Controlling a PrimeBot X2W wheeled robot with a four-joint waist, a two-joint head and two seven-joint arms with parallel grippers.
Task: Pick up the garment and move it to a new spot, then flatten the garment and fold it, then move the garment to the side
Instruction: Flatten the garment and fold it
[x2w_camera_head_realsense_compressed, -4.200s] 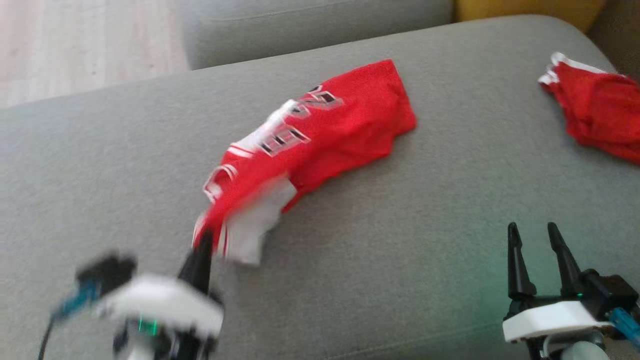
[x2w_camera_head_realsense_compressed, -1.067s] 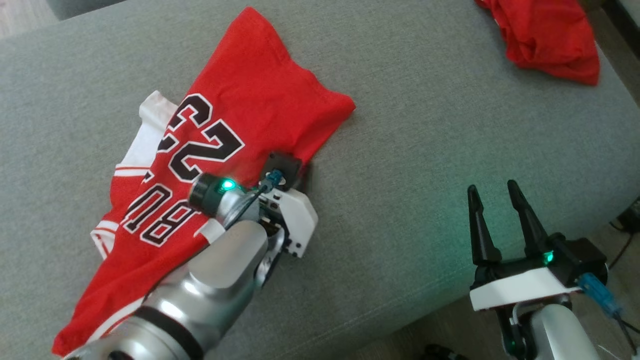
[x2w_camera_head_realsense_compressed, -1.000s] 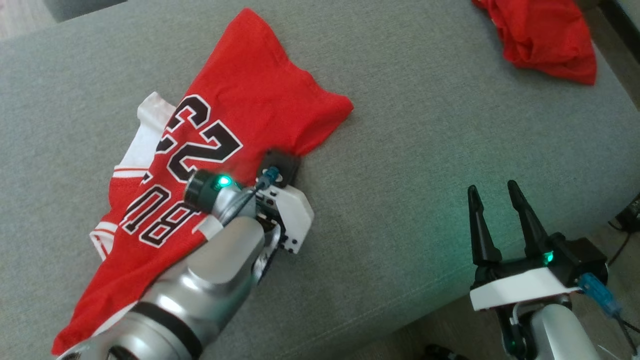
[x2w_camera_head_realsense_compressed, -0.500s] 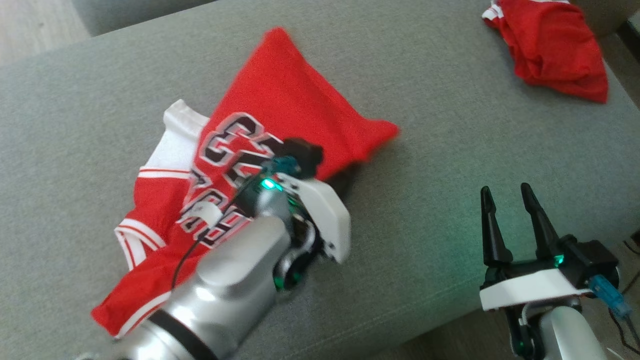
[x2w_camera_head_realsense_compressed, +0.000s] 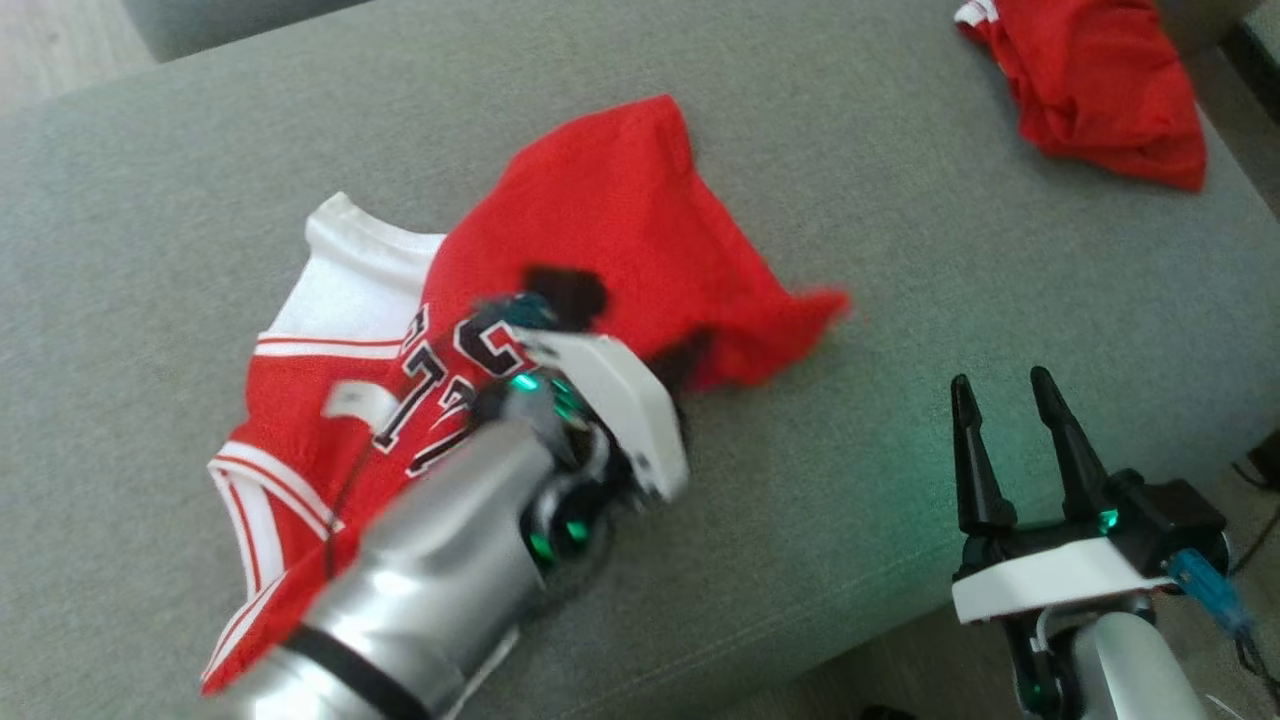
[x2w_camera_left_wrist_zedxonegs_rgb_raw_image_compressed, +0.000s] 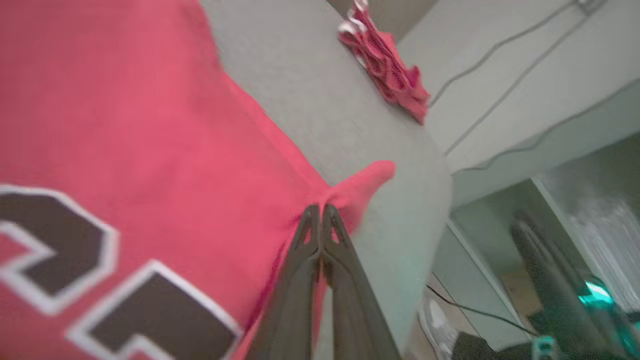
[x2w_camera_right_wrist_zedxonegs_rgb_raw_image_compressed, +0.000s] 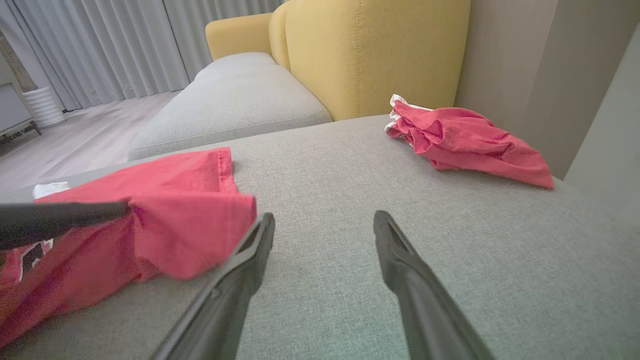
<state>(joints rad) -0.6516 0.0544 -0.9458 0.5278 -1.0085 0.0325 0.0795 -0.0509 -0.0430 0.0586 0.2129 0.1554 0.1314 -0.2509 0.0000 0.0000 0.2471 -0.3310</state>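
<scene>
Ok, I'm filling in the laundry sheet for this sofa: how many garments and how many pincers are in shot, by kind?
Red garments: 2, the jersey and the crumpled garment
Pincers: 2, the left pincer shut on the jersey, the right pincer open
Total: 4

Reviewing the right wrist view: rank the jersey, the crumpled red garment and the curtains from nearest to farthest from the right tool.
1. jersey, just left of the right tool.
2. crumpled red garment, ahead, to the right.
3. curtains, far back left.
</scene>
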